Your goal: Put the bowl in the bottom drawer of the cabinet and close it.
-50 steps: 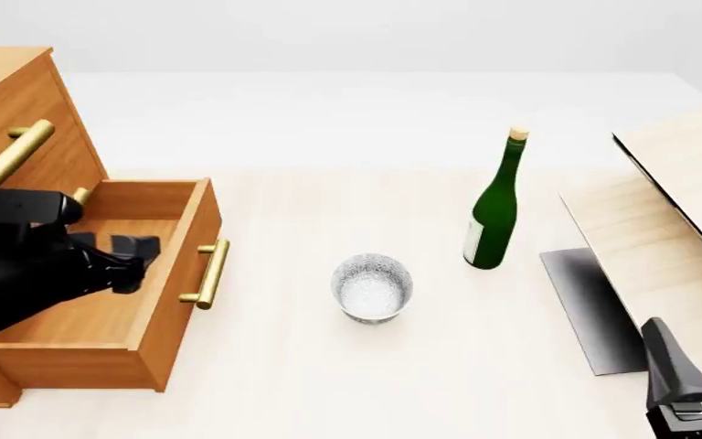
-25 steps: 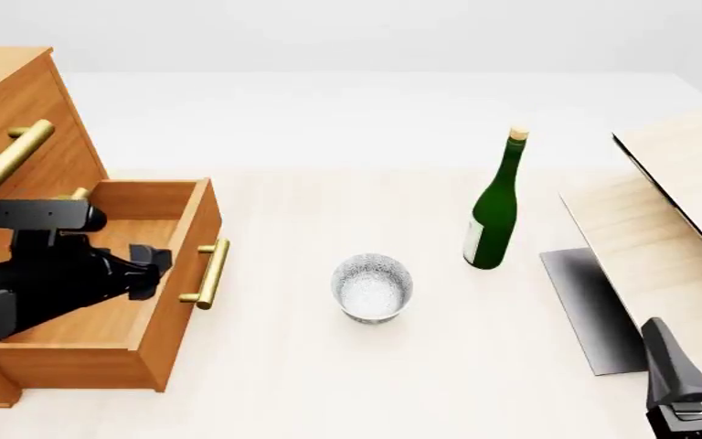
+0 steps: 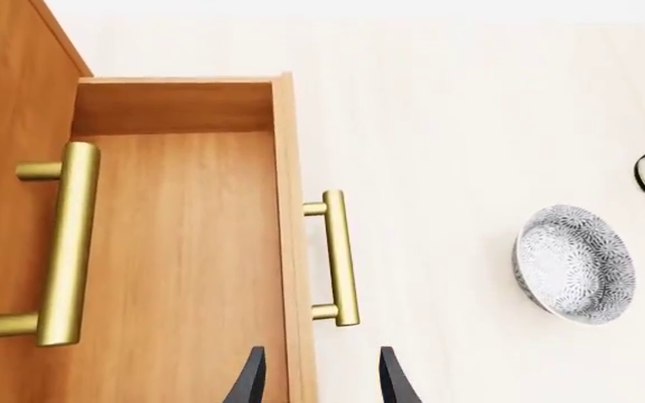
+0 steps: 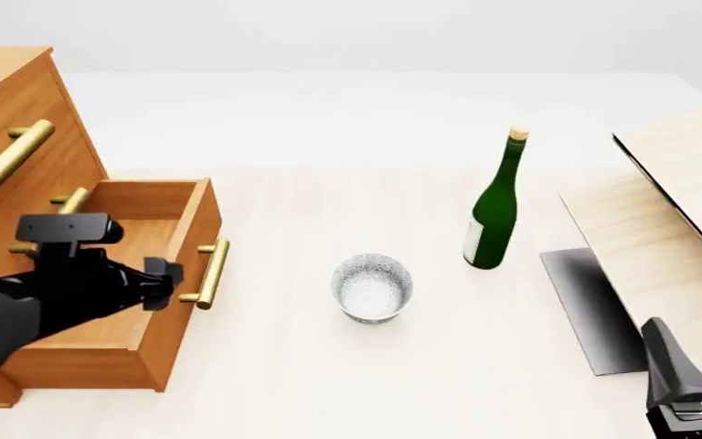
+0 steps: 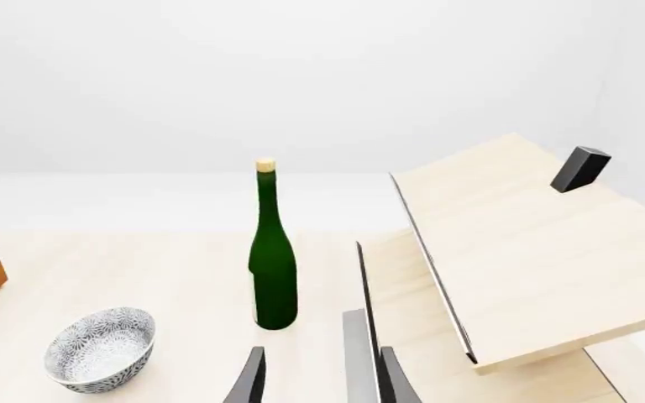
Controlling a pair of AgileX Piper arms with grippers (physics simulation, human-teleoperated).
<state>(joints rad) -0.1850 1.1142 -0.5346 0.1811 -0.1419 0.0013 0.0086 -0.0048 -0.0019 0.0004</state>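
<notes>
Pale tabletop (image 4: 326,384) carries the bowl (image 4: 372,287) between the pulled-out bottom drawer (image 4: 143,315) and a green bottle (image 4: 495,206), while the left gripper (image 4: 168,279) hovers spread and empty above the drawer's front.

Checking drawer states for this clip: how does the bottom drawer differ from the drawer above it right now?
The bottom drawer is pulled out, its inside showing and bare; the drawer above sits shut in the cabinet. The left gripper hangs over the bottom drawer's front edge. Both are orange-brown wood with brass bar handles.
</notes>
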